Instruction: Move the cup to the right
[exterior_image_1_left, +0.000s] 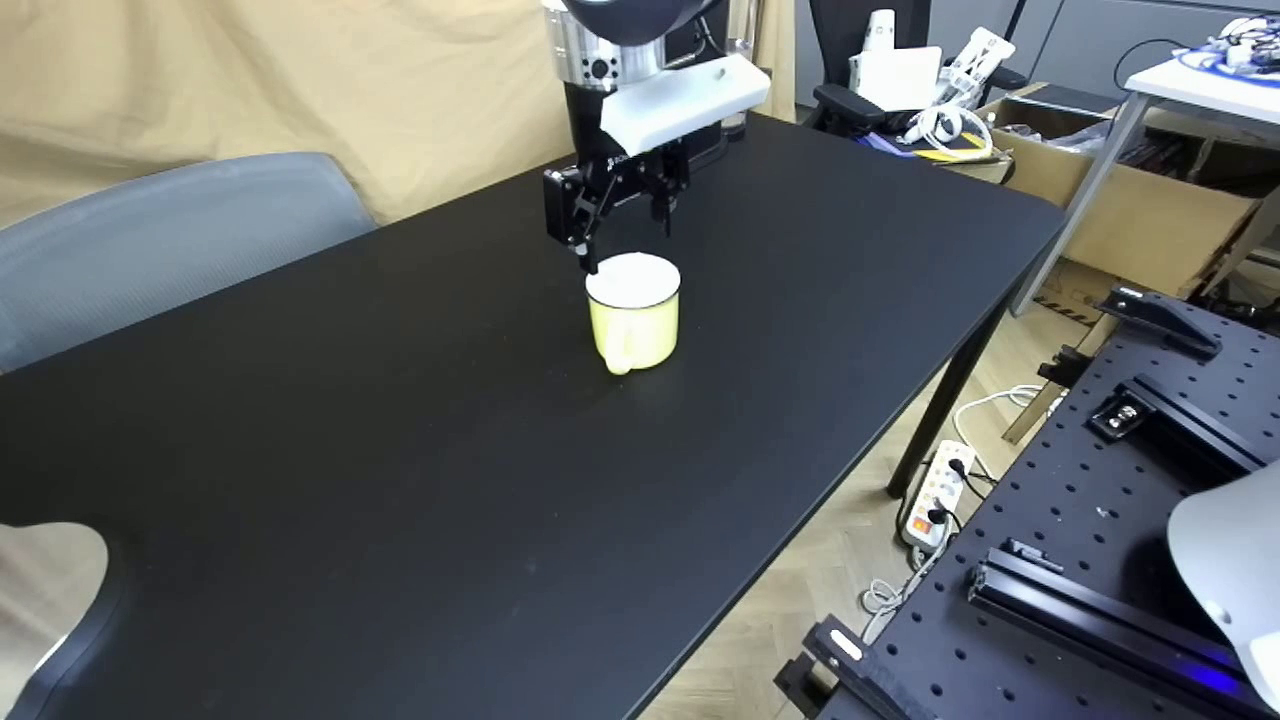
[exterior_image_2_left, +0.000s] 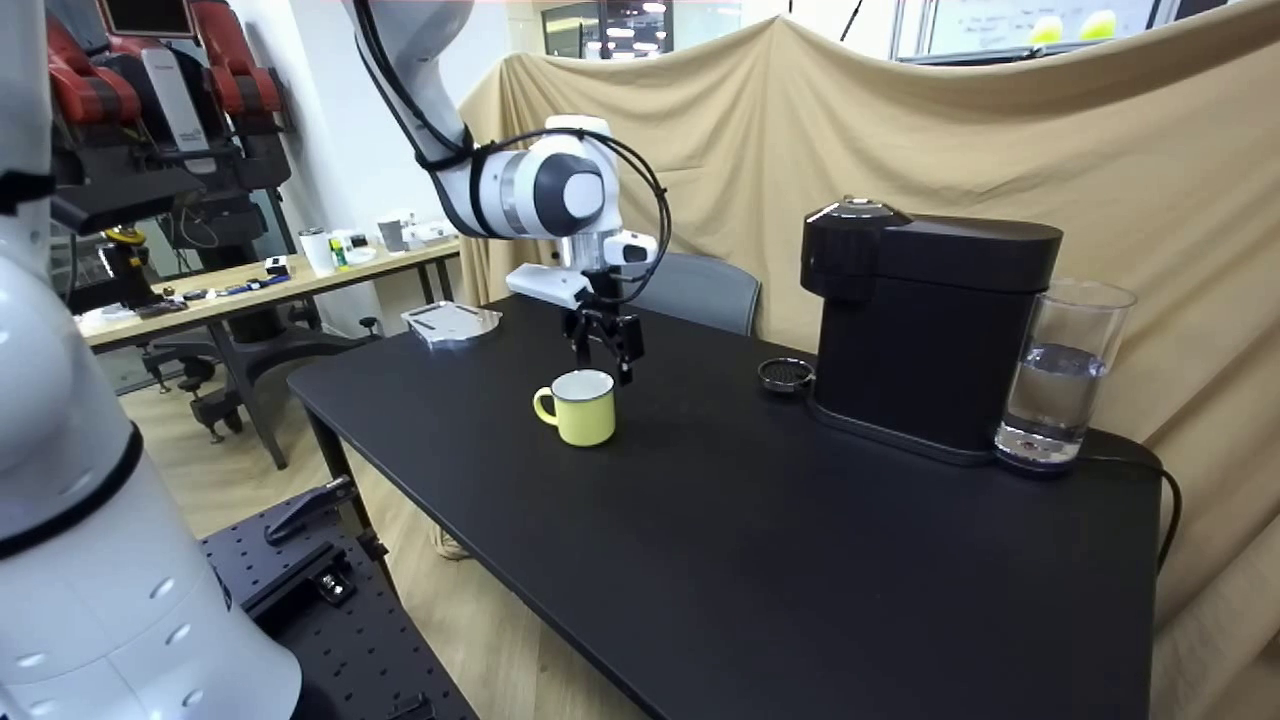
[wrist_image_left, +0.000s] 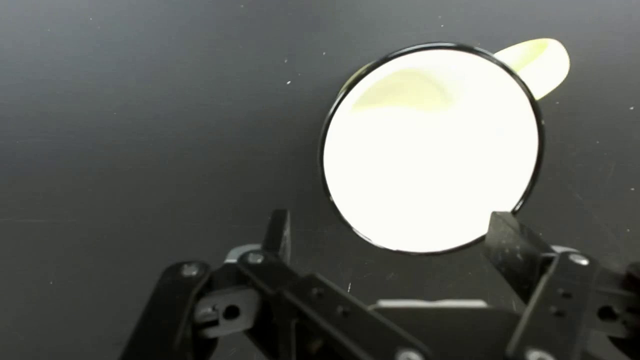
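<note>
Fingers of the gripper stand wide apart near the cup; whether either touches it is unclear.

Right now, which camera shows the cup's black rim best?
The wrist view: it looks down on the black rim, large and nearly a full ring, though a robot finger hides a bit at the lower right. Both exterior views show the rim smaller, from a slant, as a flattened oval.

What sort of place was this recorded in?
Most likely a robotics lab or workshop: there is a perforated black board of the kind used for mounting equipment, and in the background stand a cluttered bench and a red-and-black machine that looks like another robot.
</note>
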